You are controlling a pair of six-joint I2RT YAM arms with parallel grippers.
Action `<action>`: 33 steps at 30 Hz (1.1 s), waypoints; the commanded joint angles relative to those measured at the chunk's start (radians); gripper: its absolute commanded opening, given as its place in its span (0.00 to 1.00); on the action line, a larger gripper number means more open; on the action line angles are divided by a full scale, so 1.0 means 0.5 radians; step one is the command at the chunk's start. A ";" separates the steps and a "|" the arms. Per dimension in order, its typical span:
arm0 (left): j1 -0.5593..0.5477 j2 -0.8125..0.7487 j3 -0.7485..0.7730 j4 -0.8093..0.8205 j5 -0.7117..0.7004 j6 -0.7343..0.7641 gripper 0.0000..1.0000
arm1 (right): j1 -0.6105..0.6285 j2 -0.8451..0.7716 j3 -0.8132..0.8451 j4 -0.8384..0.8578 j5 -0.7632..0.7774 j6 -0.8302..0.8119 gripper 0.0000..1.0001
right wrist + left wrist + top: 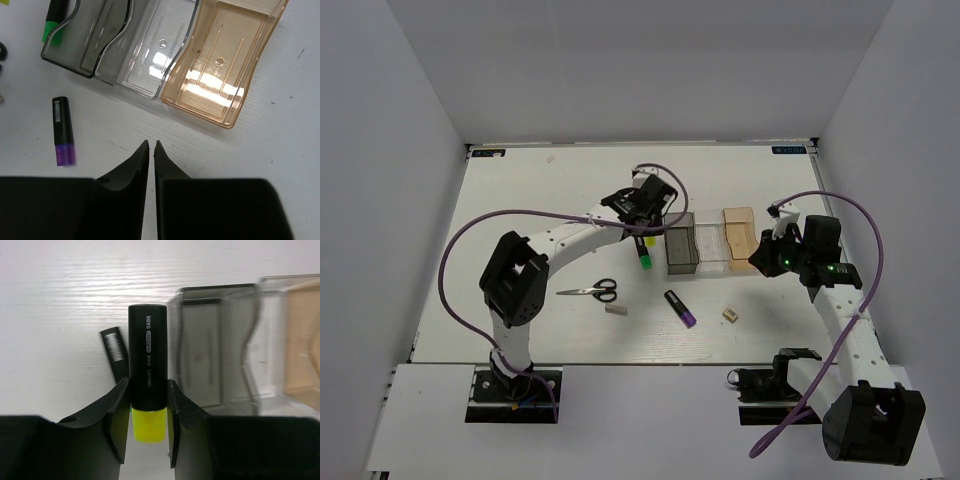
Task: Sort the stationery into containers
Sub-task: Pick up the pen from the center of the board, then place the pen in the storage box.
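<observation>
White woodgrain table w/ containers mid-right; plain white walls 3 sides.

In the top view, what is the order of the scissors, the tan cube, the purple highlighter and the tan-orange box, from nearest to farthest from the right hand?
Measured from the right hand:
1. tan-orange box, just beside the hand, on its far-left side.
2. tan cube, toward the near side, slightly left.
3. purple highlighter, left of the cube.
4. scissors, far to the left.
</observation>
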 commanded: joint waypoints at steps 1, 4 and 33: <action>-0.061 0.048 0.198 0.055 0.059 0.045 0.00 | -0.010 0.001 0.064 0.039 0.031 -0.014 0.16; -0.128 0.141 0.308 0.052 0.084 0.036 0.00 | -0.013 0.004 0.064 0.033 0.041 -0.011 0.17; -0.187 0.157 0.386 0.079 0.136 -0.019 0.47 | -0.019 0.019 0.058 0.012 0.010 -0.060 0.51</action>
